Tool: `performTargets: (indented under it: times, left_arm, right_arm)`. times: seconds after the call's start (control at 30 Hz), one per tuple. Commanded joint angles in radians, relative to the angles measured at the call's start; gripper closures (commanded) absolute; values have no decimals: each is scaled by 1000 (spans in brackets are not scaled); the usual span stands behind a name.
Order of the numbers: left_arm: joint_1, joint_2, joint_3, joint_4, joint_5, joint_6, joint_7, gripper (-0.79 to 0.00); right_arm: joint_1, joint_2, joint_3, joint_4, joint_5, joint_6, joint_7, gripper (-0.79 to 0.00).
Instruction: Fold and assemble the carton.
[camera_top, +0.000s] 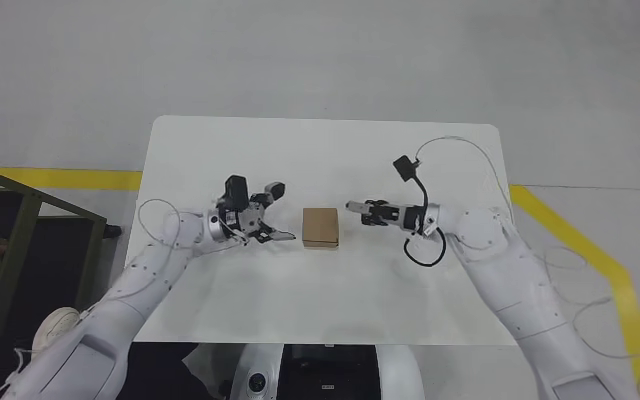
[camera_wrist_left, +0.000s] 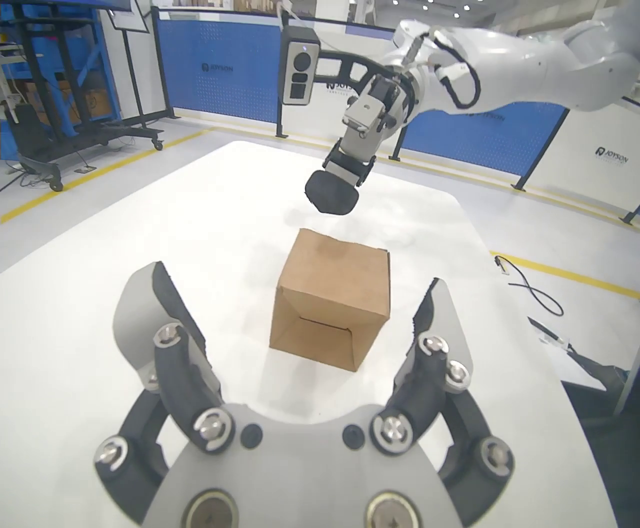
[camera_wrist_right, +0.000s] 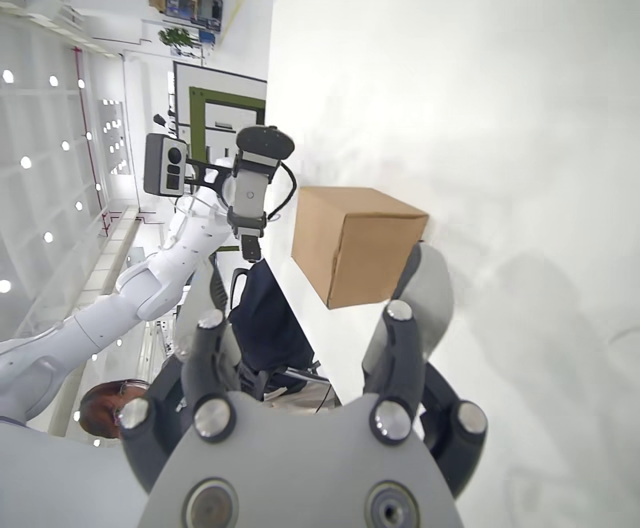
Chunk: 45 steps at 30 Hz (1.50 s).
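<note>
A closed brown carton (camera_top: 320, 227) stands on the white table (camera_top: 320, 150), between my two grippers. In the left wrist view the carton (camera_wrist_left: 332, 295) shows a side with tucked flaps and a slit. My left gripper (camera_top: 285, 212) is open just to one side of it, its jaws spread wide and apart from the box (camera_wrist_left: 297, 295). On the opposite side my right gripper (camera_top: 352, 207) hangs a little above the table, turned on its side and open (camera_wrist_right: 310, 265). One right fingertip (camera_wrist_right: 425, 270) is close to a carton (camera_wrist_right: 355, 240) edge.
A thin black cable (camera_wrist_left: 530, 285) lies on the floor beyond the table's edge on the right arm's side. A green frame (camera_top: 30, 220) stands off the table beside the left arm. Bare tabletop surrounds the carton.
</note>
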Motion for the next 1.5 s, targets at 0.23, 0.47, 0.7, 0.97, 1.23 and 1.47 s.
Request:
performTargets:
  times: [0.23,0.47,0.7,0.97,1.23,1.47]
  left_arm:
    - [38,22,-112,5,-212,-15,-168,-785]
    - [28,25,-164,24,-393,0,-411,-785]
    - [22,35,-220,31,-523,-5,-547,-785]
    - [57,63,-329,-15,-569,6,-618,-785]
    - [109,80,-400,-72,-596,19,-653,-785]
    - [109,80,-400,-72,-596,19,-653,-784]
  right_arm:
    - [-49,20,90,13,-84,-179,-121,-785]
    - [-107,40,179,-23,-218,-224,-260,-785]
    - [-134,50,224,-104,-330,-180,-326,-785]
    - [-121,55,237,-155,-413,-131,-334,-785]
    - [-95,57,247,-164,-426,-123,-329,-785]
    - [-91,58,253,-164,-428,-119,-326,-785]
